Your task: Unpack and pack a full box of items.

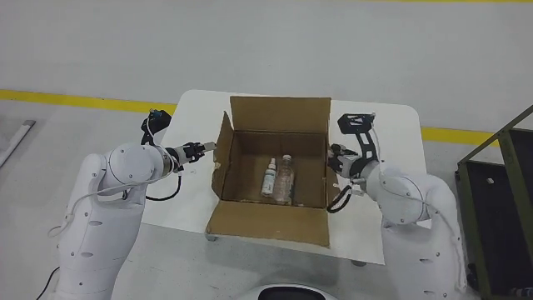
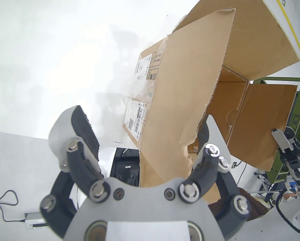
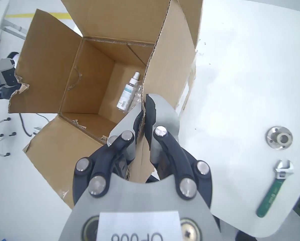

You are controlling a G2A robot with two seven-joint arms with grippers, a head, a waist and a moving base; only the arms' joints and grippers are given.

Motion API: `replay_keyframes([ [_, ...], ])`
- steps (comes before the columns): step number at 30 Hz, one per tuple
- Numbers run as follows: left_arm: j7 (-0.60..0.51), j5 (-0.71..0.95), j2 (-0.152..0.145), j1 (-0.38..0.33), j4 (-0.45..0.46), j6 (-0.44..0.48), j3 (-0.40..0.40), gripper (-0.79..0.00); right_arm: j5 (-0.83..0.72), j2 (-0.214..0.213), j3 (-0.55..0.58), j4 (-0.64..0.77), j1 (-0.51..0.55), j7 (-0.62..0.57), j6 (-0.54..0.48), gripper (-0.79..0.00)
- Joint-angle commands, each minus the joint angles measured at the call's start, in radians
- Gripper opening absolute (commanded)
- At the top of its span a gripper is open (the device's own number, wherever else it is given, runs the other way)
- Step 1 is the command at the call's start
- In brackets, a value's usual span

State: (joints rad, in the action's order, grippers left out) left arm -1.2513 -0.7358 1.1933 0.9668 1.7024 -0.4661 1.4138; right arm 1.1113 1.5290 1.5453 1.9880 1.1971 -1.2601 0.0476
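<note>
An open cardboard box [image 1: 271, 125] stands on the white table [image 1: 391, 125]. Inside lie a white spray bottle [image 1: 268, 177] [image 3: 128, 92] and a clear plastic bottle [image 1: 286, 175] [image 3: 137, 96]. My left gripper [image 1: 208, 146] [image 2: 147, 131] is open at the box's left flap [image 2: 185, 96], one finger on each side of the flap's torn edge. My right gripper [image 1: 336, 157] [image 3: 145, 109] is shut on the edge of the right flap [image 3: 170, 63], which stands upright. All the box's flaps are open.
A green-handled wrench [image 3: 275, 186] and a round metal flange [image 3: 279, 137] lie on the table beside my right arm. A green metal rack [image 1: 500, 208] stands off the table's right side. The near flap [image 1: 271, 221] hangs over the table's front.
</note>
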Motion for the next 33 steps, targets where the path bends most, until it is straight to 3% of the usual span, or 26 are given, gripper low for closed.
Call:
replay_keyframes([
  [1,0.0,0.0,0.0,0.0,0.0,0.0,0.0,0.0,-0.109,-0.003,0.042,-0.005,0.012,0.024,-0.012,-0.785],
  [12,0.0,0.0,0.0,0.0,0.0,0.0,0.0,0.0,-0.52,-0.031,0.229,-0.136,0.041,0.03,-0.096,-0.785],
  [19,0.0,0.0,0.0,0.0,0.0,0.0,0.0,0.0,-0.646,-0.054,0.287,-0.236,0.053,0.017,-0.142,-0.785],
  [29,0.0,0.0,0.0,0.0,0.0,0.0,0.0,0.0,-0.606,-0.09,0.305,-0.308,0.041,0.03,-0.137,-0.785],
  [33,0.0,0.0,0.0,0.0,0.0,0.0,0.0,0.0,-0.576,-0.101,0.286,-0.314,0.044,0.047,-0.123,-0.68],
])
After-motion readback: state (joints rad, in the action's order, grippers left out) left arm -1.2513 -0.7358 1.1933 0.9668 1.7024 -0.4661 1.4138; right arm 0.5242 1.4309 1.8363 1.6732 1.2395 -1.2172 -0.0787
